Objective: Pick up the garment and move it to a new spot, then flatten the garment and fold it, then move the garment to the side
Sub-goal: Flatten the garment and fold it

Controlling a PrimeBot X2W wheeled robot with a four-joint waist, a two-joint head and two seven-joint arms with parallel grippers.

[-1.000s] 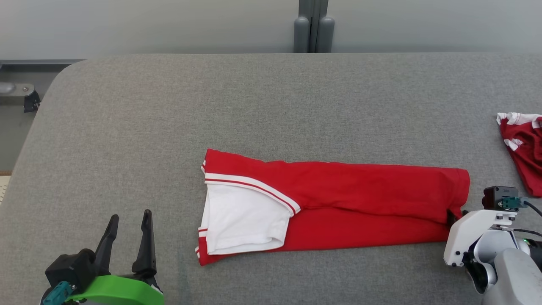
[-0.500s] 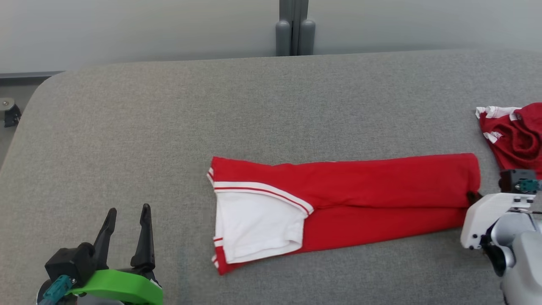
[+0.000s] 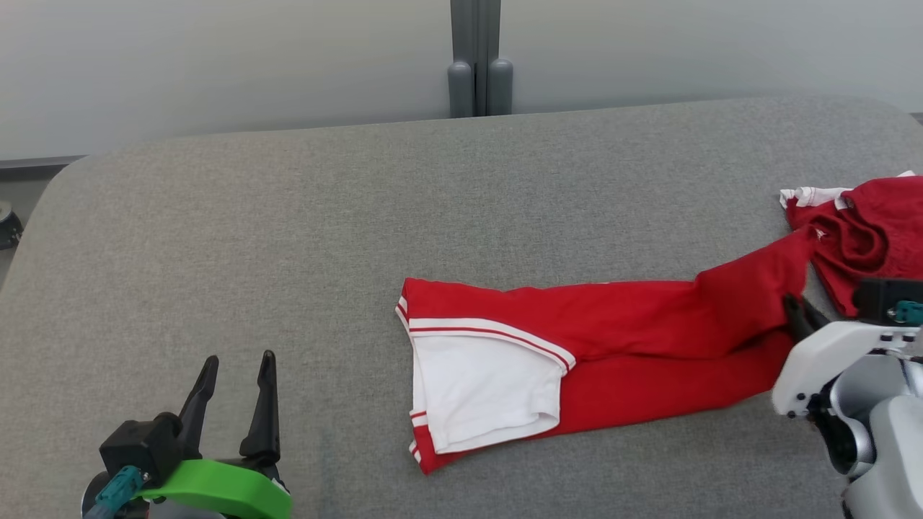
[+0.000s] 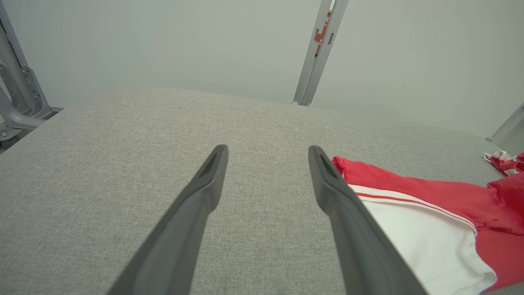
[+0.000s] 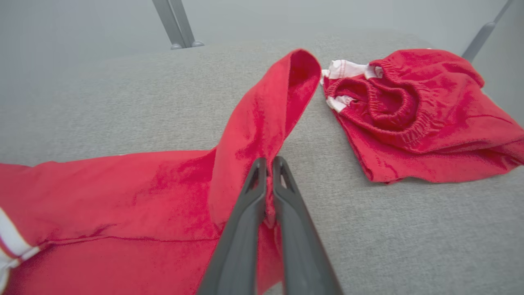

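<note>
A: Red cloth first: where does the garment (image 3: 613, 346) lie?

B: Along the middle of the grey surface (image 3: 288, 238), folded lengthwise, its white-trimmed end toward the left hand (image 3: 240, 358), whose fingers stand apart, touching nothing. The right hand (image 5: 269, 162) is clamped on the other end, raised beside a second crumpled red garment (image 3: 872, 223).

A: So which step?

B: Folding, I judge. Next, that pinched end likely needs carrying across onto the white-trimmed end, kept clear of the crumpled piece.
</note>
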